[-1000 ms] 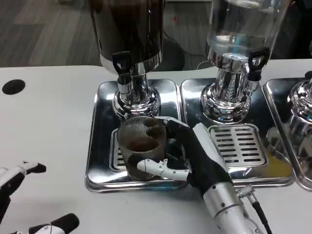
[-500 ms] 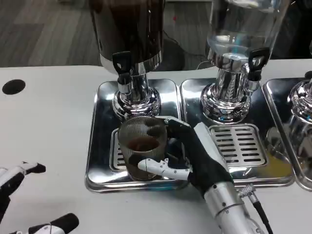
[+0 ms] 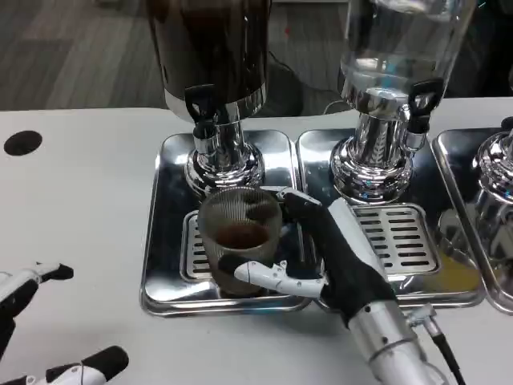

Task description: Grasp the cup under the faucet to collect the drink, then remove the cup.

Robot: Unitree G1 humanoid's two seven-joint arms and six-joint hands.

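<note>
Two hands: right one working, left one idle at the near-left edge.
Right fingers (image 3: 268,277): white thumb lies across the near side of the cup, dark fingers curl round its right and far side — closed on it, wrapped grip.
Right hand (image 3: 341,257): holds the cup from the right; silver forearm runs off toward the near-right corner, cable beside the wrist.
Cup (image 3: 239,237): ribbed, see-through, upright, brown drink in the bottom; sits over the left tray's drip grate, just near of the faucet, approx. below the spout.
Faucet (image 3: 200,108): black tap lever on the dark dispenser (image 3: 212,48), chrome base behind the cup.
Left tray (image 3: 164,241): steel, slotted grate (image 3: 195,253) partly hidden by cup and fingers.
Left hand (image 3: 32,329): fingers spread apart, black tips showing, nothing in them — held up above the white table (image 3: 80,200), well apart from the tray.
Mid dispenser (image 3: 397,48): clear tank w/ its own black tap, on a 2nd tray (image 3: 377,301) w/ a grate (image 3: 397,237), right of the hand.
Far right: 3rd tray (image 3: 457,184) and chrome base (image 3: 497,164), cut by the frame edge.
Table: round black hole (image 3: 22,142) at far left.
</note>
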